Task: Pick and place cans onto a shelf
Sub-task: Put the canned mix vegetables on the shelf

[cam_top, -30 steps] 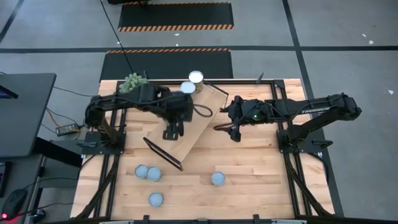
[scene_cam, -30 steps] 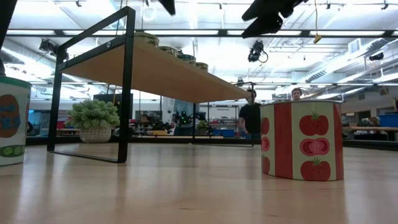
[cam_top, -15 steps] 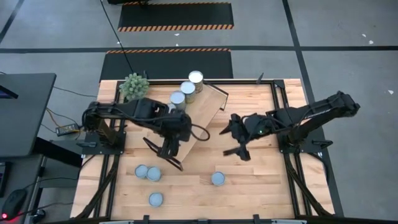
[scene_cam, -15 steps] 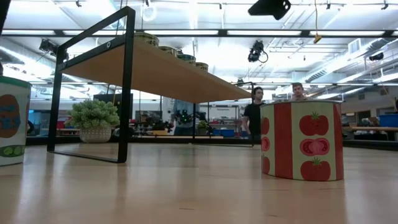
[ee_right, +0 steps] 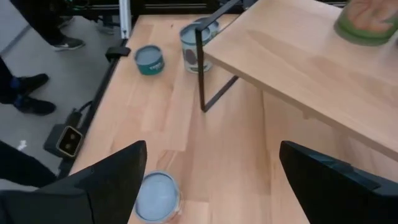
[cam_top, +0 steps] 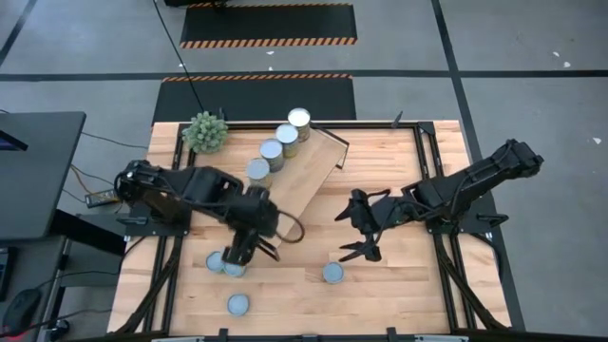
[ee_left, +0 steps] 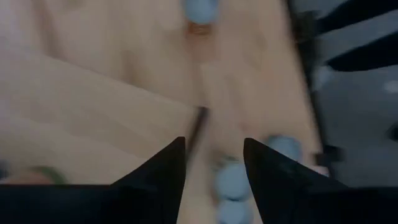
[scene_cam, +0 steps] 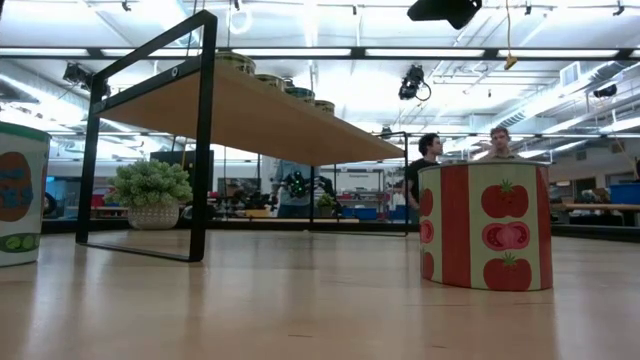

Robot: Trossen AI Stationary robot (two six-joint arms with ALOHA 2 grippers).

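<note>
The shelf (cam_top: 285, 190) stands slantwise on the table, with several cans (cam_top: 272, 150) in a row along its far edge. More cans stand on the table: a pair (cam_top: 225, 265), one (cam_top: 237, 304) at the near edge and one (cam_top: 332, 274) right of them. My left gripper (cam_top: 237, 253) hangs open over the pair (ee_left: 233, 182), fingers pointing down and holding nothing. My right gripper (cam_top: 342, 237) is wide open above the table, just beyond the lone can (ee_right: 155, 196), pointing toward the table's left. In the low view this can (scene_cam: 485, 225) shows red tomatoes.
A spiky green plant (cam_top: 204, 131) sits at the far left corner. The shelf's black frame leg (ee_right: 202, 74) stands below my left gripper. Bare wood lies near the right edge (cam_top: 399, 285). People stand in the room beyond the table (scene_cam: 430, 160).
My left gripper has swung from above the shelf toward the table's near left, ending over the pair of cans; the row of cans it covered now shows. My right gripper has moved toward the near edge and a little down, toward the lone can, still wide open.
</note>
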